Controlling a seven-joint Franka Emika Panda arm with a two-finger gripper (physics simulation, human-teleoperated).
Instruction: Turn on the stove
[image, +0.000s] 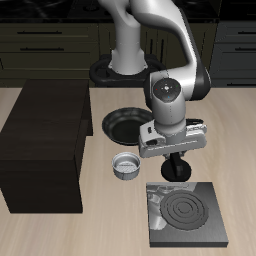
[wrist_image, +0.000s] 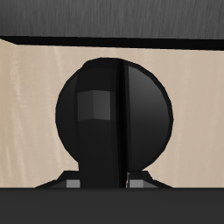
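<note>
the stove (image: 188, 212) is sitting on the counter (image: 110, 225) near its front edge. the pincer (image: 176, 172) is hovering right over the stove's back edge, and the knob, visible here, lies just below. whether it is clenched, i cannot tell.

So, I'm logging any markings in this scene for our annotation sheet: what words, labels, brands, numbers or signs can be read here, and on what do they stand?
None: no readable text, number or sign in either view.
The stove, frying pan, small metal bowl, dark cabinet and arm show plain surfaces.
The gripper carries no legible marking; the wrist view shows only dark shapes.
</note>
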